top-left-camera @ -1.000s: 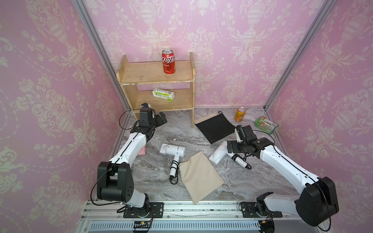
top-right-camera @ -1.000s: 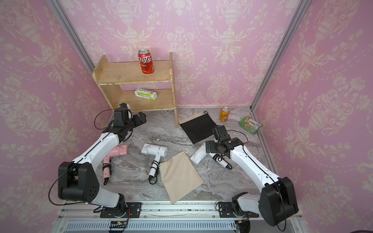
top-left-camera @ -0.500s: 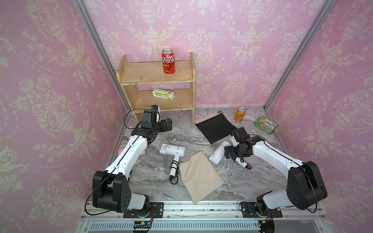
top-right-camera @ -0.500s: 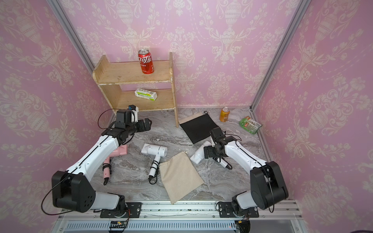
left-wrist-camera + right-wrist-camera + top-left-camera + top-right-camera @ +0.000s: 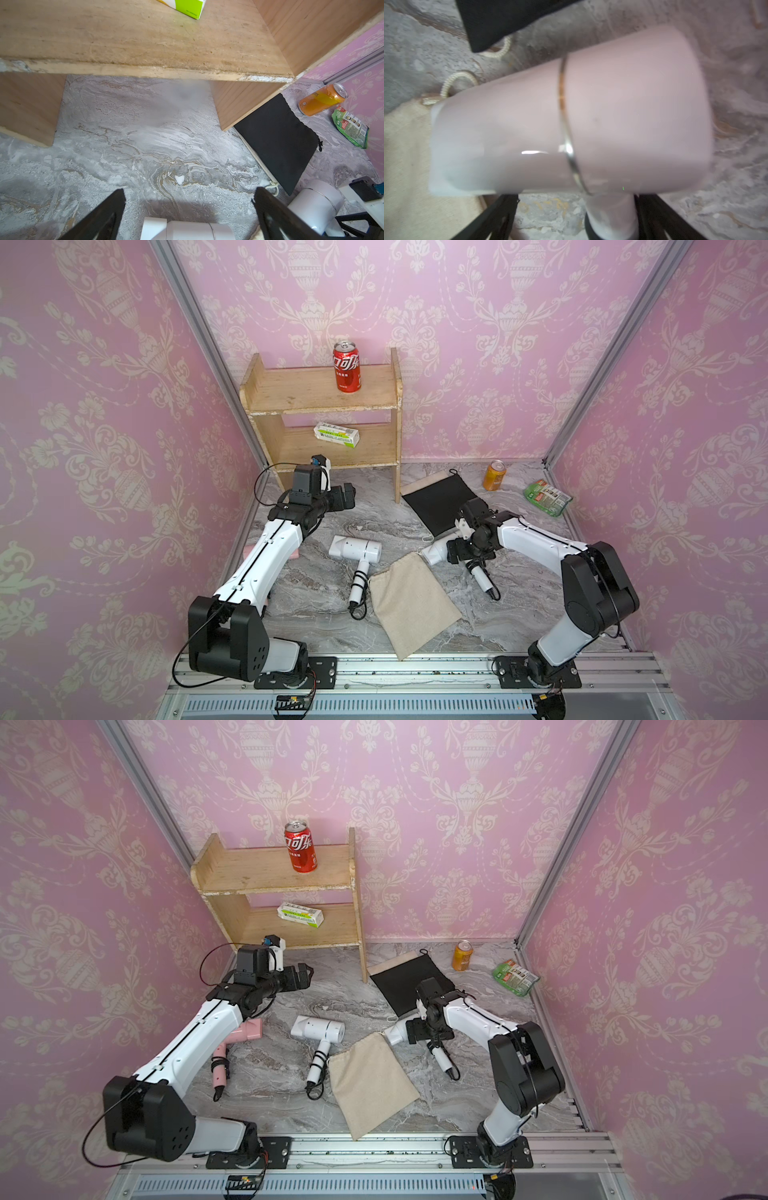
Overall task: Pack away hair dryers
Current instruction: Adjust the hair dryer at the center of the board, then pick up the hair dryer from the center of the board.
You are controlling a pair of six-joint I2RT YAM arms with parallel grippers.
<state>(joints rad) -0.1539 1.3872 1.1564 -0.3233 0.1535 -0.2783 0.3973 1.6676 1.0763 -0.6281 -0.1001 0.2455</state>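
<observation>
Three hair dryers lie on the marble floor. A white one lies in the middle, and a pink one sits at the left, half under my left arm. The third, also white, lies at the right with its barrel filling the right wrist view. My right gripper is open and low over it. Its jaws straddle the handle, with one finger against it. My left gripper hangs open and empty above the floor in front of the shelf, behind the middle dryer.
A beige pouch lies flat between the two white dryers. A black pouch lies on another beige one by the wooden shelf. The shelf holds a red can and a green-white box. An orange can and a green packet sit at the back right.
My left gripper has swung right, away from the back left corner. My right gripper has come down and left over the right white dryer's handle, its jaws a little narrower.
</observation>
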